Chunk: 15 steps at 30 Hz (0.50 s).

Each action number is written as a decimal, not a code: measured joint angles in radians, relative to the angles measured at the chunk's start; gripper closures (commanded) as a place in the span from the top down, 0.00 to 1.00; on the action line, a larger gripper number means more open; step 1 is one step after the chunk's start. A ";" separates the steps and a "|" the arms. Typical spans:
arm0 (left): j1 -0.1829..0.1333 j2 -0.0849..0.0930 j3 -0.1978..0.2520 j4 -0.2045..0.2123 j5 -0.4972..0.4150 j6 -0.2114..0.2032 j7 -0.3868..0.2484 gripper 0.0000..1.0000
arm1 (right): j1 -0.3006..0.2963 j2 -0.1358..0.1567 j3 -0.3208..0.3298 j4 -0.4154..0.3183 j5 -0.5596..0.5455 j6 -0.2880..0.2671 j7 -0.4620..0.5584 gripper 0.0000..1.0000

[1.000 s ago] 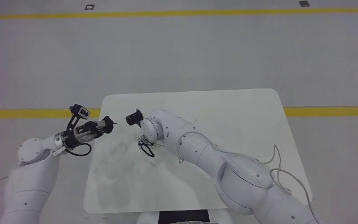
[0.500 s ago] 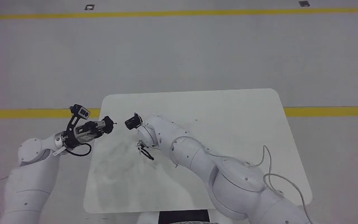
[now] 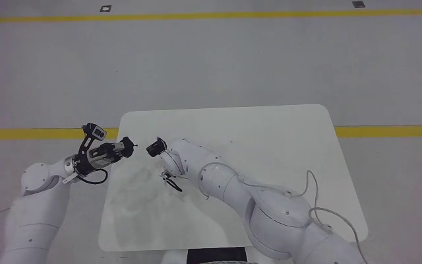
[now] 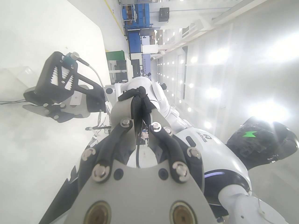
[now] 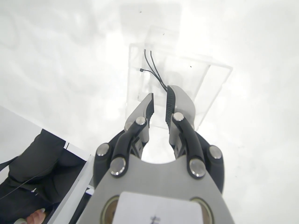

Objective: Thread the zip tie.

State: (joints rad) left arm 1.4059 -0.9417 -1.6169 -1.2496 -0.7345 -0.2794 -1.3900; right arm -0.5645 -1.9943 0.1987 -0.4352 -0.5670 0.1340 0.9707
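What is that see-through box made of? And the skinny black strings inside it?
The box looks like hard clear plastic with a glossy finish. The white table shows through it, and its straight edges catch the light. The black strings are probably thin, smooth plastic zip ties, because they bend in gentle curves. They are too small to be sure.

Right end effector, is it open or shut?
Open. In the right wrist view the right end effector has its two fingers apart with a bare gap between them, over thin black zip ties in a clear box.
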 measured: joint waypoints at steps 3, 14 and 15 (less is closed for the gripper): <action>0.000 0.000 0.000 0.000 0.000 0.000 0.000 0.00 | 0.002 -0.001 -0.009 0.001 0.027 -0.006 0.014 0.20; 0.000 0.000 0.000 0.000 0.000 0.000 0.000 0.00 | 0.008 0.001 -0.029 0.027 0.096 0.027 0.031 0.22; 0.000 0.000 0.000 0.000 0.000 0.000 0.000 0.00 | 0.006 0.001 -0.029 0.028 0.097 0.027 0.035 0.22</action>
State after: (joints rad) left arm 1.4059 -0.9417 -1.6169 -1.2496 -0.7345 -0.2794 -1.3900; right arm -0.5582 -1.9933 0.1699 -0.4077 -0.4696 0.1614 1.0061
